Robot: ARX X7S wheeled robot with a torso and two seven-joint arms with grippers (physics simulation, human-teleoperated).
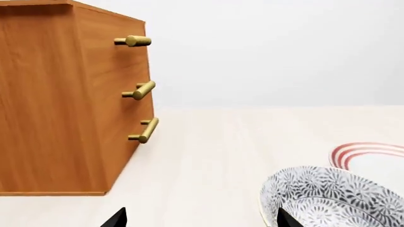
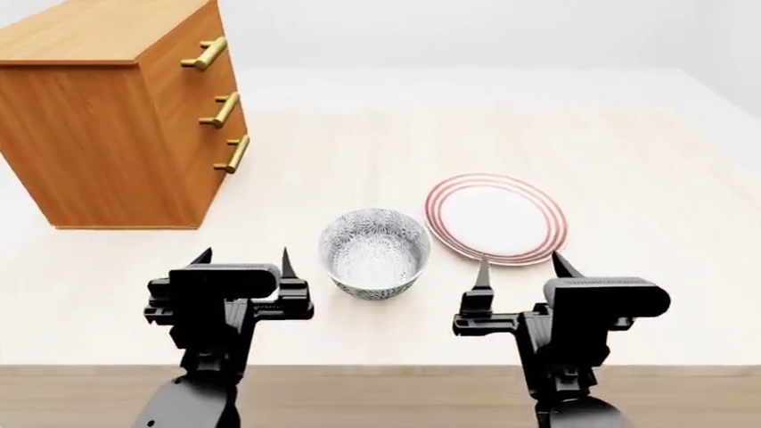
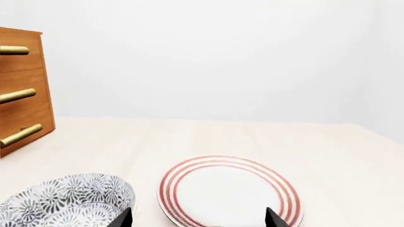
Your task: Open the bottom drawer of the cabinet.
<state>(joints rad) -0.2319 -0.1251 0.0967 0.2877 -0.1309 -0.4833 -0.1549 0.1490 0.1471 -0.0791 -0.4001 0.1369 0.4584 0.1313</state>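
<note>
The orange-brown cabinet stands at the table's far left with three shut drawers, each with a brass bar handle. The bottom drawer is the lowest; its handle also shows in the left wrist view and the right wrist view. My left gripper is open and empty near the front edge, well short of the cabinet. My right gripper is open and empty at the front right, just before the plate.
A grey patterned bowl sits between my grippers. A white plate with red rings lies to its right. The table's front edge runs close under both arms.
</note>
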